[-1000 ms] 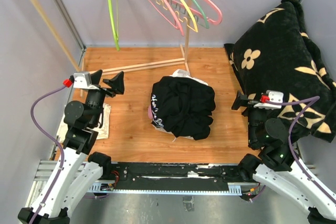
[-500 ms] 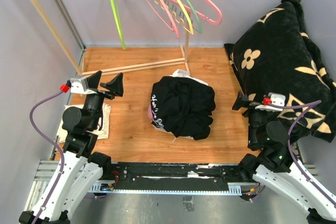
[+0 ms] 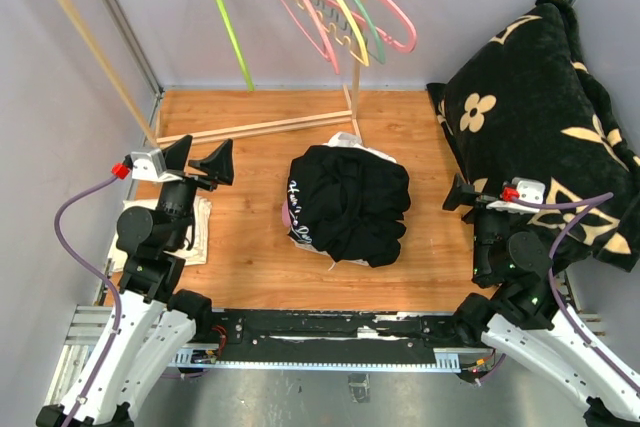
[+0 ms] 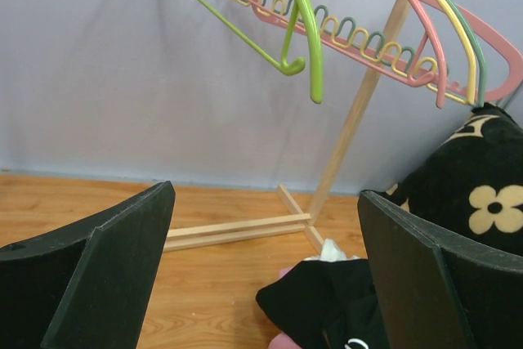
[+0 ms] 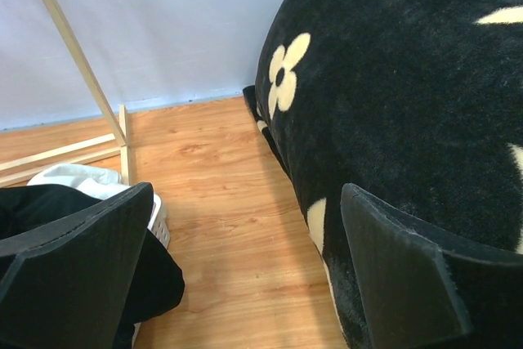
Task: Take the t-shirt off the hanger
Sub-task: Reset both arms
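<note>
From above, the black t-shirt point(image 3: 348, 204) lies crumpled in the middle of the table point(image 3: 250, 247), between the left gripper point(image 3: 198, 159) and the right gripper point(image 3: 472, 193) and apart from both. Both grippers are spread wide and empty. In the left wrist view the shirt sits low between the fingers, nearer the right one. In the right wrist view it lies at lower left, partly behind a finger.

Bright, even light throughout; soft shadows, sharp focus, no glare.

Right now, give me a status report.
Left gripper, right gripper: fingers apart, empty. Black t-shirt bunched mid-table, untouched. Nothing blocking it.
</note>
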Available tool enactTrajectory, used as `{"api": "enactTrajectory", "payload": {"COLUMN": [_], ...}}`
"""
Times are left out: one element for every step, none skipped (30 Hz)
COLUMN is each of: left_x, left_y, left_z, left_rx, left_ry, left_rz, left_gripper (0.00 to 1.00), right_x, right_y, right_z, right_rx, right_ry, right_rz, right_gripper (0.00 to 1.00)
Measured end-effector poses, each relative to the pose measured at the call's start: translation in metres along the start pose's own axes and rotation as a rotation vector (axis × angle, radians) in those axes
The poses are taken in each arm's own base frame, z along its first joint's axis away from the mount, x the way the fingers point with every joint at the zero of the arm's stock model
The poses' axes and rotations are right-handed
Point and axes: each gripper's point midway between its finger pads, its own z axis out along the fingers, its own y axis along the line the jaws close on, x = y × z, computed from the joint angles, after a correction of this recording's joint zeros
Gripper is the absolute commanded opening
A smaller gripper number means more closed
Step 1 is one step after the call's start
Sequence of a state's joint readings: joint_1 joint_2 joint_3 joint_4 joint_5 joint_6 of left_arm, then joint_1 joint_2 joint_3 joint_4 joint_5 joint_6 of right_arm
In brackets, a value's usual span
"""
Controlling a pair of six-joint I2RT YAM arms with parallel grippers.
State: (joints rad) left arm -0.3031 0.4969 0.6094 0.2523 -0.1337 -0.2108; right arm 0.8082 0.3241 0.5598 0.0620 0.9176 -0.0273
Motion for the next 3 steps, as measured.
{"api": "enactTrajectory", "payload": {"left_x": [0.0,0.0001,0.0002], "left_y": [0.0,0.0,0.0001], "left_z": [0.0,0.0,0.0], "left_rx": [0.0,0.0,-0.001], "left_ry": [0.0,0.0,0.001], "left_rz": [0.0,0.0,0.0], "left_gripper": [1.0,1.0,1.0], "right_x": [0.0,0.0,-0.0001], "right_y": [0.0,0.0,-0.0001], "right_z": [0.0,0.0,0.0], "right_rx": [0.0,0.0,0.0], "right_ry": [0.0,0.0,0.0], "right_rz": [0.0,0.0,0.0], "right_gripper": [0.98,0.98,0.98]}}
